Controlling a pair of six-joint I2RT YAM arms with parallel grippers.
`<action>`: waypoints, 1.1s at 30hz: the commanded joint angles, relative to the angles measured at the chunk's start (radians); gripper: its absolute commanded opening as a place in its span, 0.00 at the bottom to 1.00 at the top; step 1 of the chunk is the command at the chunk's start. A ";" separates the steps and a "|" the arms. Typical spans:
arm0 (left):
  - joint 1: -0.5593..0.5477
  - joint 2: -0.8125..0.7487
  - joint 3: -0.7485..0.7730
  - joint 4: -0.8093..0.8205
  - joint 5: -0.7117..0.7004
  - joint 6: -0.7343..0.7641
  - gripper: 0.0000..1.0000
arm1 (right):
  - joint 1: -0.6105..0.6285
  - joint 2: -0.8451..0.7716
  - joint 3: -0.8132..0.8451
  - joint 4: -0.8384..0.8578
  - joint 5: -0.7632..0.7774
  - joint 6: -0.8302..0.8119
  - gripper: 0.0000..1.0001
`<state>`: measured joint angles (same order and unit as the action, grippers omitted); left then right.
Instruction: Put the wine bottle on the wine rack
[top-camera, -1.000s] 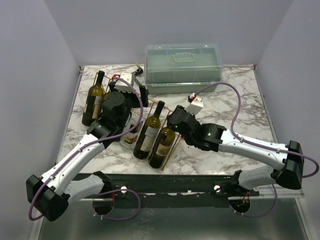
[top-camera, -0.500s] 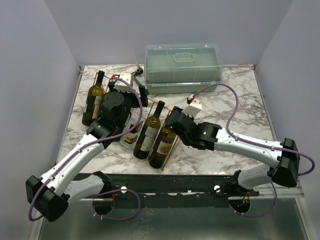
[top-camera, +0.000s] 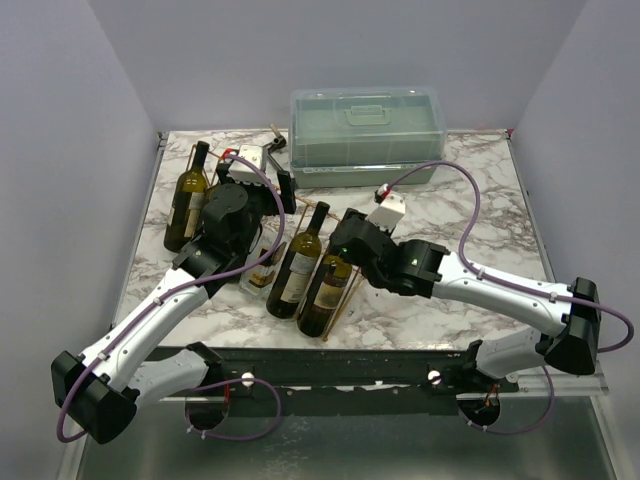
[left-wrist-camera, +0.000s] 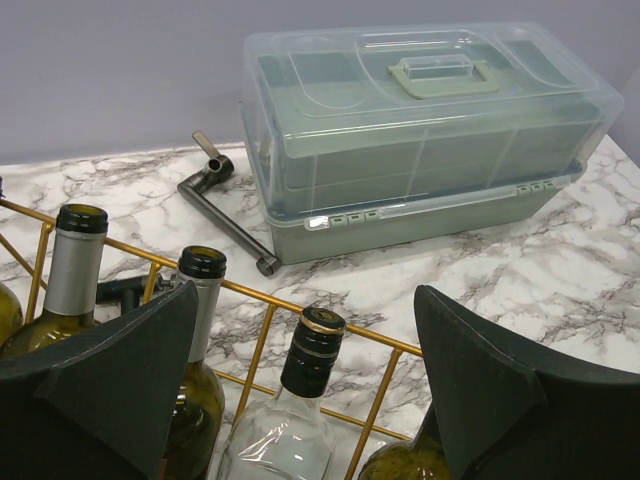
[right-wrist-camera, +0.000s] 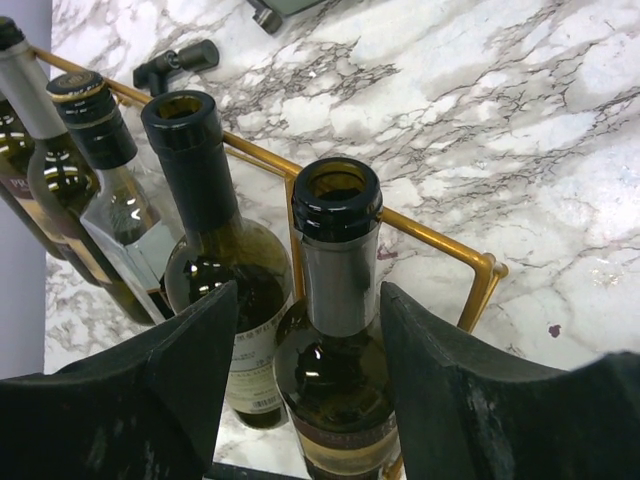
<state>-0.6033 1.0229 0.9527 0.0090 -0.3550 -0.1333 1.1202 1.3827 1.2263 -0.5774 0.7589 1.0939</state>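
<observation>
The gold wire wine rack (top-camera: 347, 297) lies on the marble table and holds several bottles. In the top view the rightmost dark wine bottle (top-camera: 327, 288) rests in the rack's end slot. My right gripper (top-camera: 345, 243) is open, one finger on each side of that bottle's neck (right-wrist-camera: 338, 270), with a gap on both sides. The rack's corner (right-wrist-camera: 478, 268) shows beside it. My left gripper (top-camera: 275, 200) is open and empty above the clear bottle (left-wrist-camera: 310, 355), which has a black cap. Green bottles (left-wrist-camera: 75, 270) lie to its left on the rack bars (left-wrist-camera: 258, 345).
A translucent green lidded box (top-camera: 365, 135) stands at the back of the table, also in the left wrist view (left-wrist-camera: 420, 130). A black crank-shaped tool (left-wrist-camera: 225, 210) lies by its left end. Another dark bottle (top-camera: 187, 200) lies at the rack's far-left end.
My right gripper has shifted a little toward the far left along the rightmost bottle. The bottles, the rack and the left arm have not moved.
</observation>
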 joint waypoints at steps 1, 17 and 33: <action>0.004 -0.020 0.011 -0.007 -0.007 -0.003 0.90 | 0.009 -0.051 0.032 -0.028 -0.038 -0.059 0.64; 0.004 -0.162 0.329 -0.341 0.106 -0.072 0.99 | 0.009 -0.375 0.111 0.004 -0.033 -0.479 0.93; 0.004 -0.307 0.575 -0.401 -0.009 -0.095 0.99 | 0.010 -0.573 0.305 0.126 -0.028 -0.726 1.00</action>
<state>-0.6033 0.7292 1.4940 -0.3462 -0.2924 -0.2295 1.1244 0.8322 1.5105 -0.4973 0.7330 0.4213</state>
